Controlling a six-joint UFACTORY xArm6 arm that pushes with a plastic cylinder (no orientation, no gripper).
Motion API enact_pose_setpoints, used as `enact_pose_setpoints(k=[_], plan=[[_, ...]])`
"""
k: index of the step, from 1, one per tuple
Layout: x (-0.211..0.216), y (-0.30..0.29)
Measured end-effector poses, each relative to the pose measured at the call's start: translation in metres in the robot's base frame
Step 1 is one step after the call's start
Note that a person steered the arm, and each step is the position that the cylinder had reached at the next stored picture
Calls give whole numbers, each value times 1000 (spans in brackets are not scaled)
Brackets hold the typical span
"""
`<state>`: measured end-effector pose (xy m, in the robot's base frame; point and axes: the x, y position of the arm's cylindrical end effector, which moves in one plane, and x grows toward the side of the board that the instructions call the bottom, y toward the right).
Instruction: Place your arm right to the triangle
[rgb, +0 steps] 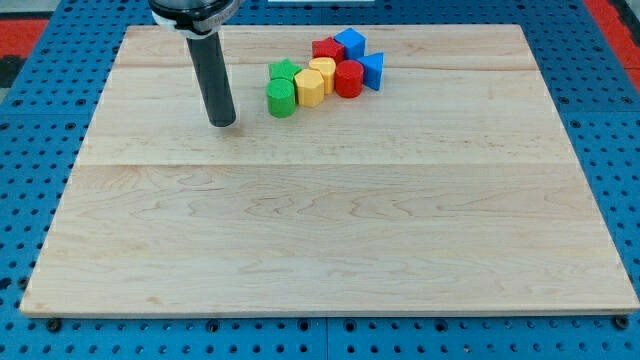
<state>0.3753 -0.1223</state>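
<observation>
While my tip (222, 122) sits left, eight blocks cluster: two per colour.

The pale wooden board (330, 230) lies on a blue pegboard surface (30, 150). My tip (222, 122) rests on the board toward the view's upper left. Just to the tip's right stands the green cylinder (282, 99), with the green star block (285, 71) behind it. Further right, touching in a cluster, sit the yellow hexagonal block (310, 88), yellow block (323, 70), red cylinder (348, 78), red block (327, 49), blue cube (350, 43) and blue triangle (372, 69).
</observation>
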Motion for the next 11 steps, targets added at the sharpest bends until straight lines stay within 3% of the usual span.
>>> enact_pose_setpoints(k=[4,6,8,9,10,11], plan=[[3,9],[9,69],[-37,155],[-47,237],[-98,276],[-128,275]])
